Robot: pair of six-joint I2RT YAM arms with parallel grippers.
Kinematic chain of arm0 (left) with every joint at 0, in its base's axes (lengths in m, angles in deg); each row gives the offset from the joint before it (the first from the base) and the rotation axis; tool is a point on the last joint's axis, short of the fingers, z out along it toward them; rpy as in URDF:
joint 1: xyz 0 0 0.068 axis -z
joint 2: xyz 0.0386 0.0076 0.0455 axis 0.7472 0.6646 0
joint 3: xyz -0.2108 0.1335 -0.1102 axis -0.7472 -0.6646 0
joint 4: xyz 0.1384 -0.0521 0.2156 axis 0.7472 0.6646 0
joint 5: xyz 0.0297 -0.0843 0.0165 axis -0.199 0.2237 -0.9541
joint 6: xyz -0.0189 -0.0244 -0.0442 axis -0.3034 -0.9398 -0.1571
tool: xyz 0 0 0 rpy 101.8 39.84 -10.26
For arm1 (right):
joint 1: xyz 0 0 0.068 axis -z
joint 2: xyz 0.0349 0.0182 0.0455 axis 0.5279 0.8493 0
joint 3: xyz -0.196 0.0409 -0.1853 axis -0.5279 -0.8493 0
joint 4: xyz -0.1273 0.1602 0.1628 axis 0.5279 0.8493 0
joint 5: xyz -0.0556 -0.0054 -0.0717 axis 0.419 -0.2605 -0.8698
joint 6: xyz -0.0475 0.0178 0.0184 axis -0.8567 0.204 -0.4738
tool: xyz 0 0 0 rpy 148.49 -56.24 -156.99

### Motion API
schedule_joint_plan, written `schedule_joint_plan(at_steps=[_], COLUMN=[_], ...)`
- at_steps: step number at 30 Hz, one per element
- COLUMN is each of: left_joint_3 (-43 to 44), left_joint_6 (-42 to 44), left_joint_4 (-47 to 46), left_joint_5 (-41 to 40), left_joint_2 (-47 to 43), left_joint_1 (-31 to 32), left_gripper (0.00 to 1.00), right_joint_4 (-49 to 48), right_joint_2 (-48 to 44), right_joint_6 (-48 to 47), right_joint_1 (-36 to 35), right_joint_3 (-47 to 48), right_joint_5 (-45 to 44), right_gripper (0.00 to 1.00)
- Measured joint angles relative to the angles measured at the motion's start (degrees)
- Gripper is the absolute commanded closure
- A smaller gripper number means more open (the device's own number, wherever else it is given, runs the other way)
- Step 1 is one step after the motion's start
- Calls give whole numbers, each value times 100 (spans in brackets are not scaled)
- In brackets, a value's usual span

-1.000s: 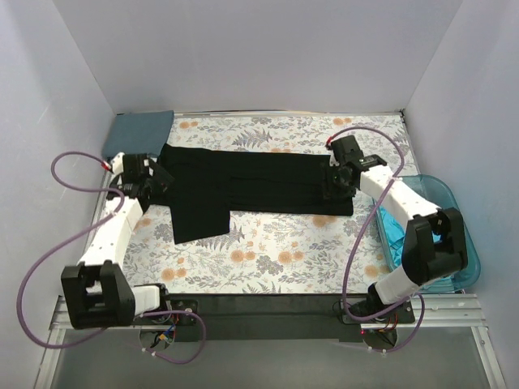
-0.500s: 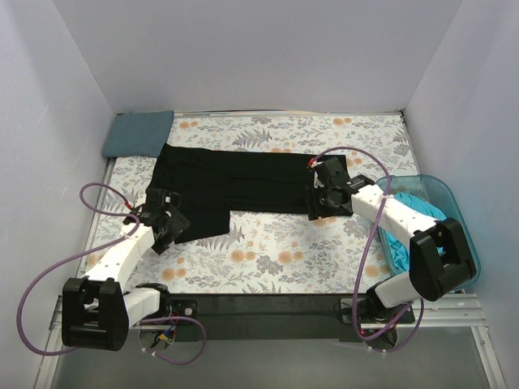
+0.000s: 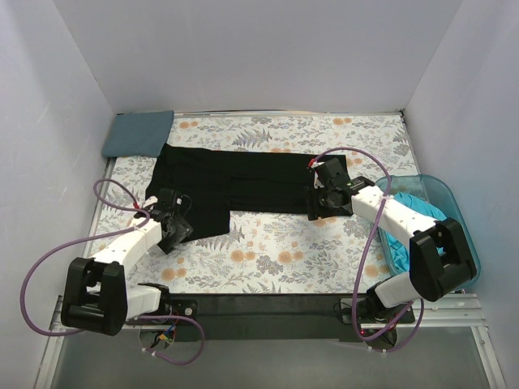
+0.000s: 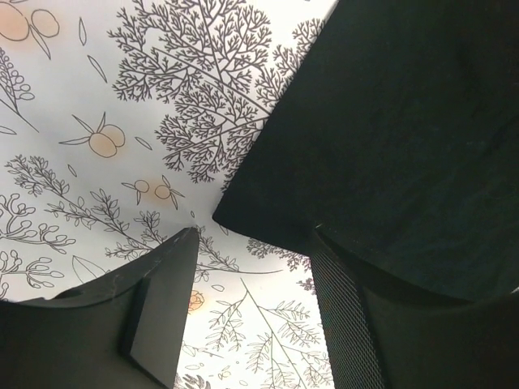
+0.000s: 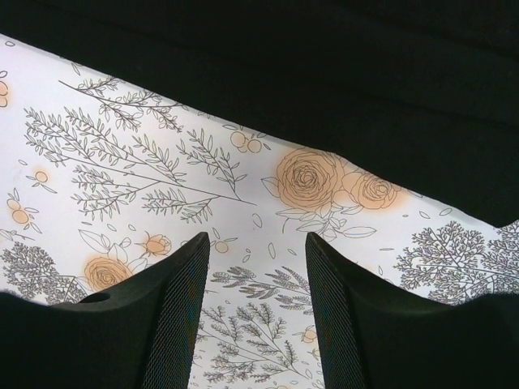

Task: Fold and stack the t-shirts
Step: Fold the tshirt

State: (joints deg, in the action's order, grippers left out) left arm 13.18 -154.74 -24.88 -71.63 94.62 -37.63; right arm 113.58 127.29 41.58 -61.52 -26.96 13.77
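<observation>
Locate the black t-shirt point(image 3: 243, 180) on the far half of the tabletop, long axis left to right. Both grippers are spread and pinch nothing. Your left gripper point(image 3: 177, 230) flanks the near-left corner; your right gripper point(image 3: 319, 211) sits just short of the near-right hem.

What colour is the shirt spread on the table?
The shirt is black, clearest in the top view.

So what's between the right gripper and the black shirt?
Only bare flowery cloth, from right gripper to shirt, seen in the right wrist view.
</observation>
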Motion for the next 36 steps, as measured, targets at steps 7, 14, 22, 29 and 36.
schedule_joint_plan(at_steps=[7, 14, 22, 29, 36], left_joint_3=[136, 275, 887, 2339, 3563], left_joint_6=[-2, 4, 92, 332, 575], left_joint_4=[-76, -319, -190, -376, -678], left_joint_5=[-173, -286, -186, -201, -151], left_joint_2=[249, 520, 697, 1156, 2271], left_joint_1=[42, 87, 142, 142, 142], left_gripper=[61, 100, 100, 100, 100], right_joint_4=[-26, -26, -48, -74, -74], right_joint_2=[0, 2, 11, 11, 11], right_joint_6=[0, 0, 17, 0, -9], right_joint_1=[0, 0, 0, 0, 0], right_joint_3=[0, 0, 0, 0, 0], right_joint_5=[31, 55, -22, -129, -186], right_gripper=[51, 51, 45, 45, 44])
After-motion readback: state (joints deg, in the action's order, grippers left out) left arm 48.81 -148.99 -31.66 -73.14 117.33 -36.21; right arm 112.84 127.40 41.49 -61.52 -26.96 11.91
